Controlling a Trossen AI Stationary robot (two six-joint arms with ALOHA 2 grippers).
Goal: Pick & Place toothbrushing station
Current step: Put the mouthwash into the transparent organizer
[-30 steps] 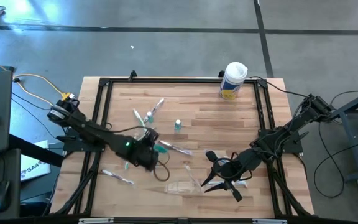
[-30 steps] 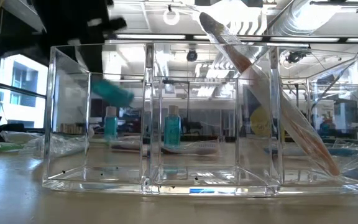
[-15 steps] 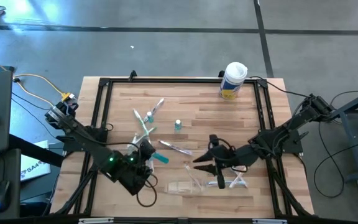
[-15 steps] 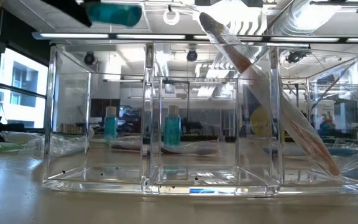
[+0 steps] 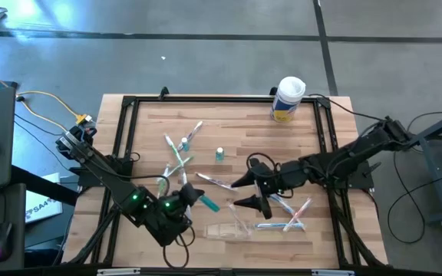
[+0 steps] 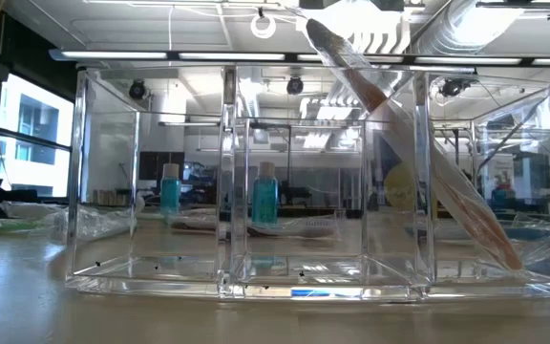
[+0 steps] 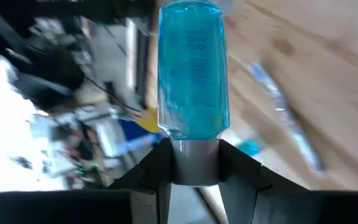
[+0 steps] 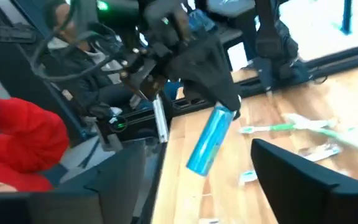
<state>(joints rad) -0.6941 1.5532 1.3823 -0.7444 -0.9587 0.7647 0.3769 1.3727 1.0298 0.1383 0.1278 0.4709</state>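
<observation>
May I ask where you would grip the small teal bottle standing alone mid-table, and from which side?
Grip the small teal bottle across its round body, from above: it stands upright on bare wood. The open right gripper is free; the left gripper holds another tube.

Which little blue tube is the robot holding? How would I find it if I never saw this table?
Start at the wooden table and find the left gripper near its front edge, beside the clear plastic holder. The teal tube sticks out from its shut fingers, gripped by the cap end. Unlike the small teal bottle standing alone mid-table, this one is lifted and tilted.
</observation>
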